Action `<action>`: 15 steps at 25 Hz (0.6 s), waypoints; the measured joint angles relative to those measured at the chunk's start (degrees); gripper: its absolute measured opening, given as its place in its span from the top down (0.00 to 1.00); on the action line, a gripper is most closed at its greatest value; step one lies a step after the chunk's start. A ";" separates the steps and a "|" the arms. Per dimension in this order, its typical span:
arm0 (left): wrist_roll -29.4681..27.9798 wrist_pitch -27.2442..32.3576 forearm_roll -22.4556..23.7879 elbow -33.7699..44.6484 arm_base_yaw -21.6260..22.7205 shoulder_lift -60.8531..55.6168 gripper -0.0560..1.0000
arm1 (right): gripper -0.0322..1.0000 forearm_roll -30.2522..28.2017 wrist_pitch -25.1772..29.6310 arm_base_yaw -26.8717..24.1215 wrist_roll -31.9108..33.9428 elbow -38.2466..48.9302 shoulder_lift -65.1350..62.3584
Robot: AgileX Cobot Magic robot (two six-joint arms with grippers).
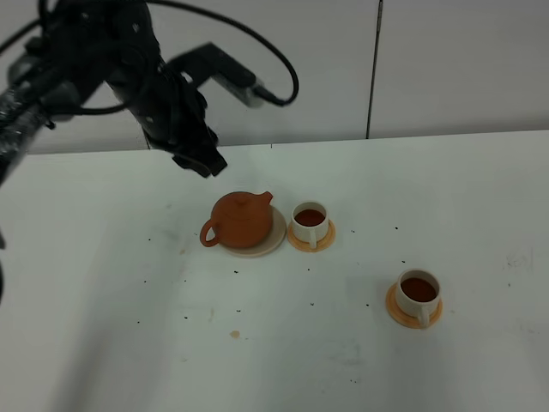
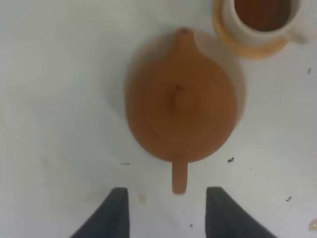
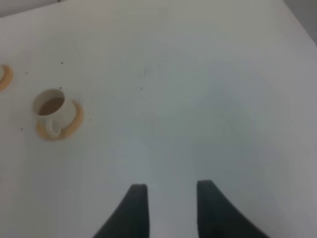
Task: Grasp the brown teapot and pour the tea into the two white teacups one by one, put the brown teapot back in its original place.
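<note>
Fingers of the left gripper (image 2: 166, 213) spread apart, nothing between them; the teapot's loop handle (image 2: 180, 177) sits just ahead of the gap, not touched. From the high camera the left gripper (image 1: 199, 159) hangs above and behind the teapot, clear of it. Left fingers (image 2: 110, 215) are dark and blurred at the edge of the wrist view.

Brown teapot (image 1: 241, 220) sits upright, lid on, on the pale beige saucer (image 1: 273, 241), handle pointing to the left of the high view, spout toward the near cup. Near cup (image 1: 310, 224) stands just beside the saucer on its orange coaster (image 1: 324, 242), dark tea in it. Far cup (image 1: 419, 296) stands well apart toward the right front on its own coaster (image 1: 396, 311), also holding dark tea.

Right gripper (image 3: 166, 213) not seen from the high camera; its fingers (image 3: 132, 210) stand partly apart over bare tabletop (image 3: 223, 99), holding nothing, with the far cup off to one side.

Step judgement: both cups look filled and the teapot rests on its saucer with the left fingers off it, so pouring and put-back look done. This reads as the release and pull-away at the end. Next move likely only calls for lifting the left arm clear without catching the handle or nudging the near cup. A few dark specks dot the tabletop.
</note>
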 joint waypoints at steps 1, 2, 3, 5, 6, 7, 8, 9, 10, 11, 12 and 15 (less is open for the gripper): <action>-0.14 0.00 0.55 0.00 0.00 -1.13 0.57 | 0.74 0.00 0.00 0.00 0.00 0.00 0.00; -0.30 0.00 1.24 0.00 0.00 -2.51 0.58 | 0.74 0.00 0.00 0.00 0.00 0.00 0.00; -0.35 0.00 2.79 0.00 0.00 -3.84 0.59 | 0.74 0.00 0.00 0.00 0.00 0.00 0.00; -0.40 -0.05 5.13 0.00 0.00 -6.12 0.62 | 0.74 0.00 0.00 0.00 0.00 0.00 0.00; -0.44 -0.05 6.43 0.00 0.00 -7.28 0.62 | 0.74 0.00 0.00 0.00 0.00 0.00 0.00; -0.52 -0.05 7.54 0.00 0.09 -8.35 0.63 | 0.74 0.00 0.00 0.00 0.00 0.00 0.00; -0.59 -0.05 8.17 0.00 0.26 -9.35 0.63 | 0.74 0.00 0.00 0.00 0.00 0.00 0.00; -0.71 -0.05 8.43 0.14 0.54 -10.23 0.63 | 0.74 0.00 0.00 0.00 0.00 0.00 0.00; -0.72 -0.05 8.57 0.98 0.99 -11.50 0.63 | 0.74 0.00 0.00 0.00 0.00 0.00 0.00; -0.72 -0.05 8.61 2.34 1.49 -12.76 0.63 | 0.74 0.00 0.00 0.00 0.00 0.00 0.00; -0.76 -0.05 8.61 4.68 2.34 -14.55 0.63 | 0.74 0.00 0.00 0.00 0.00 0.00 0.00; -0.95 -0.11 8.76 13.57 5.83 -20.75 0.64 | 0.74 0.00 0.00 0.00 0.00 0.00 0.00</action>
